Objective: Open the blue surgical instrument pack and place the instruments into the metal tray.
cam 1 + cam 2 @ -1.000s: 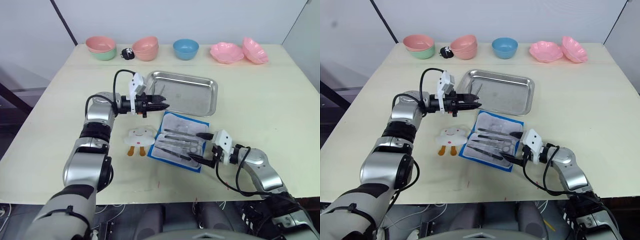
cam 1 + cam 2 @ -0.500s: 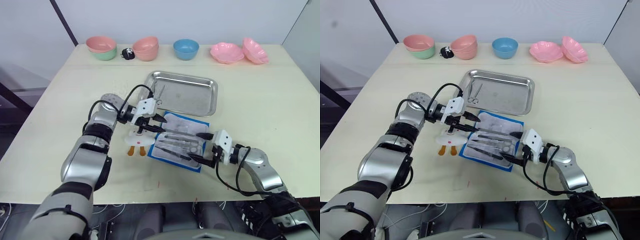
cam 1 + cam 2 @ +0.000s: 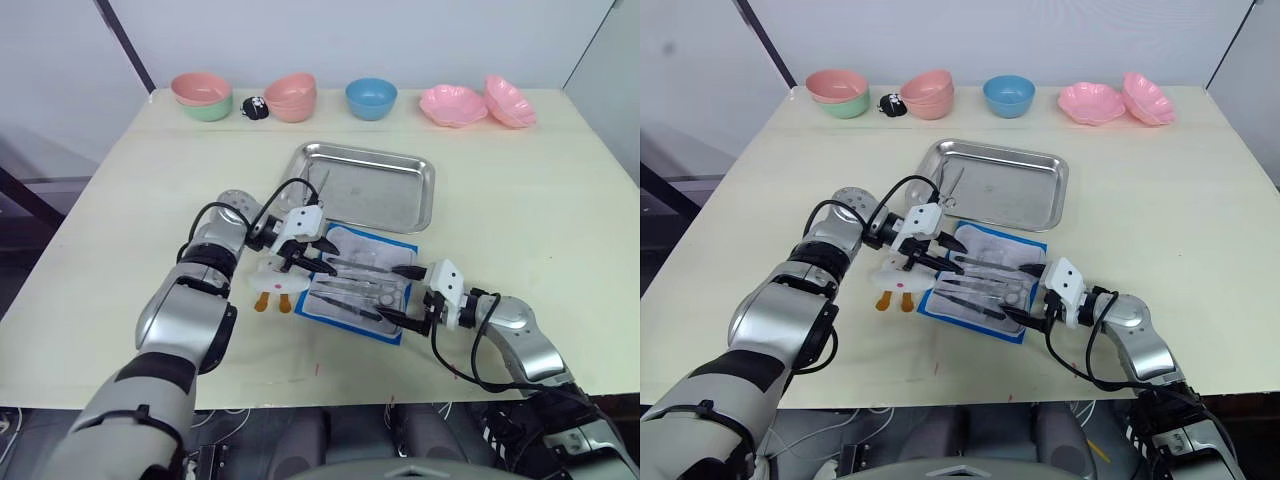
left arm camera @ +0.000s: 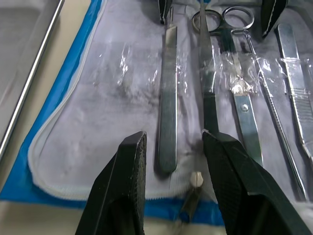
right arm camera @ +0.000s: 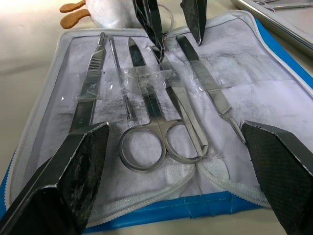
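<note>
So going left to right; the white toy (image 3: 281, 273) with orange feet sits just beside the left edge of the blue surgical instrument pack (image 3: 362, 283), which lies open near the table's front edge, pale lining up, right in front of the metal tray (image 3: 378, 184).

The left gripper (image 3: 313, 258) is the thing that changed; a second ago it was up over the tray's left end with nothing pinched in it, and now it's down over the pack's left side. A slim silver piece, ring-handled scissors by the look of it, lies in the tray (image 3: 321, 184) by the left rim; so I'd say one instrument is delivered and the arm is back for the next. Its jaws are spread, straddling a flat tweezer-like instrument (image 4: 167, 117) in the left wrist view, not pinching anything yet.

In the pack the rest of the instruments (image 5: 156, 122) are lined up under clear plastic straps: scissors, forceps, a couple of thin probes; those straps might snag when one gets pulled out, just my guess.

The right gripper (image 3: 402, 295) hasn't budged in that second; it's parked at the pack's right edge with jaws wide apart, nothing in them, maybe steadying the pack.

Most of the job is left.
</note>
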Available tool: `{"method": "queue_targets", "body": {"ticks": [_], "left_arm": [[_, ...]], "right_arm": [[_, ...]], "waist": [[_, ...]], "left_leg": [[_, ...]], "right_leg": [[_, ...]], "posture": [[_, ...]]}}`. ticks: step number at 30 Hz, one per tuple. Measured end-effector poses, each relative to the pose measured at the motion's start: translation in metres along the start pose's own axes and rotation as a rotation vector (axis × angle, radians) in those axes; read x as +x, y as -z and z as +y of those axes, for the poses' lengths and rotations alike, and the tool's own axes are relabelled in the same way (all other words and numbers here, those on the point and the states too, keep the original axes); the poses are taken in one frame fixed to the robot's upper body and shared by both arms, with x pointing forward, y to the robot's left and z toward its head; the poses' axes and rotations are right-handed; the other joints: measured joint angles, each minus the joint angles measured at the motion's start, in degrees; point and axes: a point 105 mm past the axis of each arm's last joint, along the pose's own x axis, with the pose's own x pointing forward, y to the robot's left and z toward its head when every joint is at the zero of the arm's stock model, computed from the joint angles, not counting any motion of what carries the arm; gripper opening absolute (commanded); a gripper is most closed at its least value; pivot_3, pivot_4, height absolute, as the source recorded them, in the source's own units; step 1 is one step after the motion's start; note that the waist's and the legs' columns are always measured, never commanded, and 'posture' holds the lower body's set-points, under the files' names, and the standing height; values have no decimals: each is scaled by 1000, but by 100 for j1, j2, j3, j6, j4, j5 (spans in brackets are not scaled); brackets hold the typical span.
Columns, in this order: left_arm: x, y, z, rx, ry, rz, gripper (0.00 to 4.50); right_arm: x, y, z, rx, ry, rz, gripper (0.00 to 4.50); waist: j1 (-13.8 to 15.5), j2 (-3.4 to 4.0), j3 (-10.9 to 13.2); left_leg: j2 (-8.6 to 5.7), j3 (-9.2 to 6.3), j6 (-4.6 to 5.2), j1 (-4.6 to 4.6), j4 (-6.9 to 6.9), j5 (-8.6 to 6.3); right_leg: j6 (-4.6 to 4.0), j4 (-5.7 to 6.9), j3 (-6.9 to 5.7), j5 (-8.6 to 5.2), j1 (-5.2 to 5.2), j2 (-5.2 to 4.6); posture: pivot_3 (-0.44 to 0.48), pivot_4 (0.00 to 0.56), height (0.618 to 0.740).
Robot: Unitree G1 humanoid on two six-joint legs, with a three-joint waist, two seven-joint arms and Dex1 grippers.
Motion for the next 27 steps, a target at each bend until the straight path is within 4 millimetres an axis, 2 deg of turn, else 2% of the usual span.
{"method": "queue_targets", "body": {"ticks": [4, 6, 7, 9, 10, 27], "left_arm": [[2, 0, 0, -1, 1, -7, 1933], [2, 1, -1, 4, 5, 4, 1367], [2, 1, -1, 4, 4, 5, 1236], [2, 2, -1, 2, -1, 6, 211], [2, 2, -1, 3, -2, 6, 87], [-1, 1, 0, 19, -6, 8, 87]], "right_arm": [[0, 0, 0, 0, 2, 0, 4500], [0, 0, 0, 1, 3, 0, 4500], [0, 0, 0, 1, 3, 0, 4500], [0, 0, 0, 0, 4, 0, 4500], [0, 0, 0, 1, 5, 0, 4500], [1, 0, 0, 2, 5, 0, 4500]], "waist": [[2, 0, 0], [1, 0, 0], [1, 0, 0], [1, 0, 0], [1, 0, 0], [-13, 0, 0]], "left_leg": [[0, 0, 0, 0, 0, 0], [0, 0, 0, 0, 0, 0], [0, 0, 0, 0, 0, 0], [0, 0, 0, 0, 0, 0], [0, -1, 0, 0, 0, 0], [0, -1, 0, 1, 0, 0]], "right_leg": [[0, 0, 0, 0, 1, 0], [0, 0, 0, 0, 0, 0], [0, 0, 0, 0, 1, 0], [0, 0, 0, 0, 1, 0], [0, 0, 0, 0, 1, 0], [0, 1, -1, 0, 0, 0]], "posture": [[0, 150, 740], [0, 150, 740], [0, 150, 740], [0, 150, 740], [0, 150, 740], [0, 150, 740]]}}
